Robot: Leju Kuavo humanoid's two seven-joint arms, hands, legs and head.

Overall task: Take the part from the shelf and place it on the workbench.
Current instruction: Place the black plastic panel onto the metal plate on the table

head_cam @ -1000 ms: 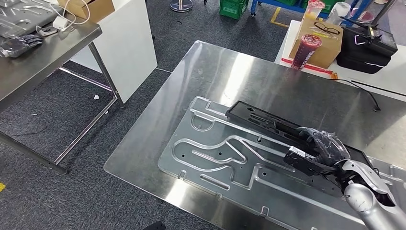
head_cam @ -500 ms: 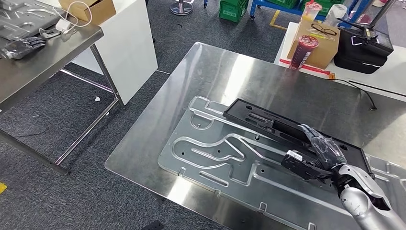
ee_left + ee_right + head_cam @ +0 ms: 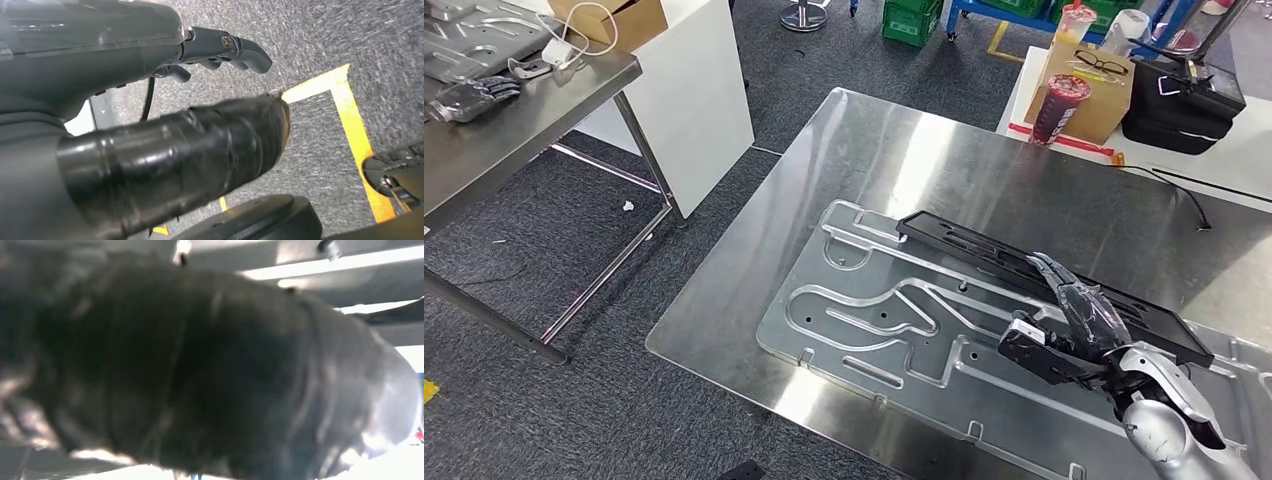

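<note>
A long black part (image 3: 984,255) lies low across the far side of a grooved aluminium plate (image 3: 874,320) on the steel workbench (image 3: 904,150). My right hand (image 3: 1074,320) is at the part's near edge toward its right end. Its fingers (image 3: 1079,298) are stretched out flat over the part and the thumb is apart below them, gripping nothing. In the right wrist view, the right hand (image 3: 200,365) is a dark blur close to the lens. My left hand (image 3: 165,135) hangs over grey floor, with loosely bent fingers (image 3: 235,45) and nothing in it.
A second steel table (image 3: 514,110) stands at the left with a glove, a cable and a box on it, and a white cabinet (image 3: 689,90) is beside it. At the back right are a cardboard box (image 3: 1089,95), a red cup (image 3: 1056,105) and a black bag (image 3: 1184,105).
My right hand's fingers have straightened and let go of the black part. The part has dropped from tilted to lying flatter on the plate. The camera shifted slightly.
</note>
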